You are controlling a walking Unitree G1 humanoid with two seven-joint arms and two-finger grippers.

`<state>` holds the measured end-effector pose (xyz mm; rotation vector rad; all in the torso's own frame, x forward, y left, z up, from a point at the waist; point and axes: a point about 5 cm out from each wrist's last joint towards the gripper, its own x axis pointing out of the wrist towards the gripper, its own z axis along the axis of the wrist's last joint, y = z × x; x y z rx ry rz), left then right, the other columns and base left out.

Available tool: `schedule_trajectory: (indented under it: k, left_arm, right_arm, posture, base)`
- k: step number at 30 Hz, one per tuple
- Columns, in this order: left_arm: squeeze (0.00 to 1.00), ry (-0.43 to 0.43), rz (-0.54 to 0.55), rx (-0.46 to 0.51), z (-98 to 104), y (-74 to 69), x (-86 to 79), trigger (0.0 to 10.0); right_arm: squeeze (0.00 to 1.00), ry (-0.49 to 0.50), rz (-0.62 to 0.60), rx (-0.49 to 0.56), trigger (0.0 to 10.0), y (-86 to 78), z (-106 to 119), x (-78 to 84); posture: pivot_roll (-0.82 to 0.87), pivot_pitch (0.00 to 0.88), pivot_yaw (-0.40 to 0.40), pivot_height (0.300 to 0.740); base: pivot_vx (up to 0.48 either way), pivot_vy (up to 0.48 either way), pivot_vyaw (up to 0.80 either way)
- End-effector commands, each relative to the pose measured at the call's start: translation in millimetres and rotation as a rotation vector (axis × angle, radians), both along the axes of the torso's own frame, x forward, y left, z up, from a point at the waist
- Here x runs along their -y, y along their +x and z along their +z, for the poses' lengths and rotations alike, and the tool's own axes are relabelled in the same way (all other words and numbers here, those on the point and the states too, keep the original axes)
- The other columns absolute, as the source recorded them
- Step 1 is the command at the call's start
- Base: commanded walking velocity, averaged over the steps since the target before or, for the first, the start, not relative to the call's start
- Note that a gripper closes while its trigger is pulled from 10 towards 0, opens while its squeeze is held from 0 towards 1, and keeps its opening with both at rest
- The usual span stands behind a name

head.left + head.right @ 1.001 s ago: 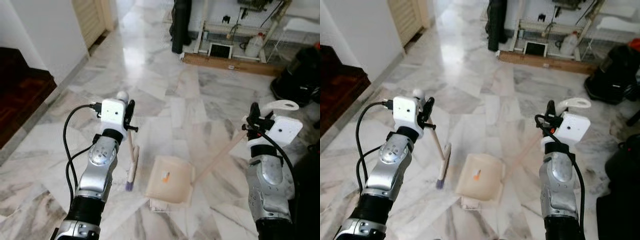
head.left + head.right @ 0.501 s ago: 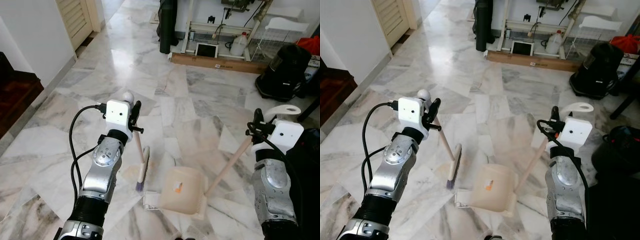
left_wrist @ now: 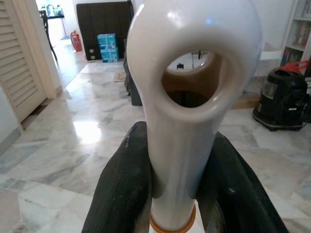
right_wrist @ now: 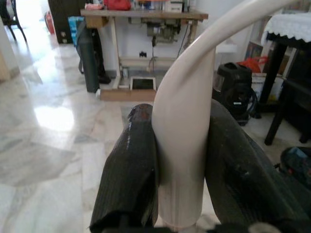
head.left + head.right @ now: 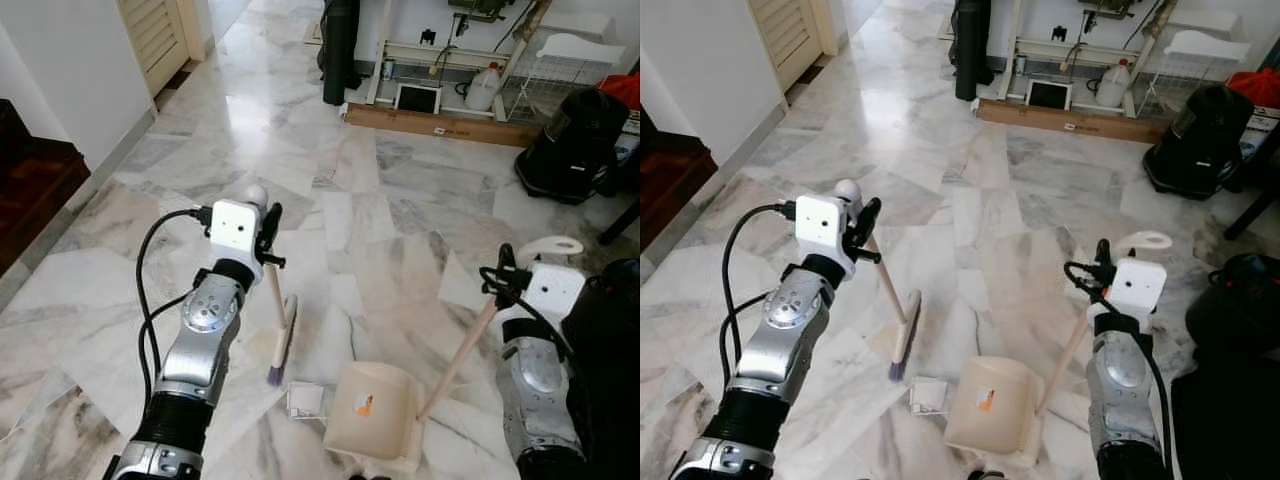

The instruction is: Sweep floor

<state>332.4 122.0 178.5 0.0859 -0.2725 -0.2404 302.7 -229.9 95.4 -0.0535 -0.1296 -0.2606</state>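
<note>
Marble floor (image 5: pixel 380 190), grey-veined white tiles, so that's what's getting swept. Left gripper (image 3: pixel 172 194) has its black fingers (image 3: pixel 121 189) squeezed tight on the white looped top of the short cream-handled broom (image 5: pixel 277 315), with the handle slanting down and away from the fingers to purple-tipped bristles resting on the floor. Right gripper (image 4: pixel 180 170) is the same deal, fingers (image 4: pixel 131 165) clamped on the curved white handle end of the beige plastic dustpan (image 5: pixel 373 412), whose long stick runs down from the fingers to the pan sitting flat on the floor. Small white scrap of paper (image 5: pixel 304 400) lies between the bristles and the pan, just beside the pan's edge.
</note>
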Motion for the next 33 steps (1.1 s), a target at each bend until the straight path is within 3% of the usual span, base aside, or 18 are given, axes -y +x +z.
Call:
schedule_trajectory:
  k: [1,19,33]
  left_arm:
    - [0.0,0.002,-0.005,0.053,13,-3.8,-1.8,10.0]
    - [0.0,0.031,-0.001,0.061,16,-10.3,-11.2,10.0]
    - [0.0,0.048,0.011,0.069,19,-16.4,-17.2,10.0]
  right_arm:
    - [0.0,-0.026,0.002,0.018,10.0,2.4,3,0.6]
    - [0.0,-0.07,-0.049,-0.048,10.0,-0.6,-24,-5.4]
    - [0.0,-0.131,-0.102,-0.04,10.0,6.9,-16,13.2]
  posture:
    - [0.12,0.175,-0.016,0.74]
    - [0.18,0.193,0.005,0.74]
    - [0.2,0.206,0.012,0.74]
  base:
    - [0.0,0.0,0.0]
    - [0.0,0.0,0.0]
    - [0.0,0.0,0.0]
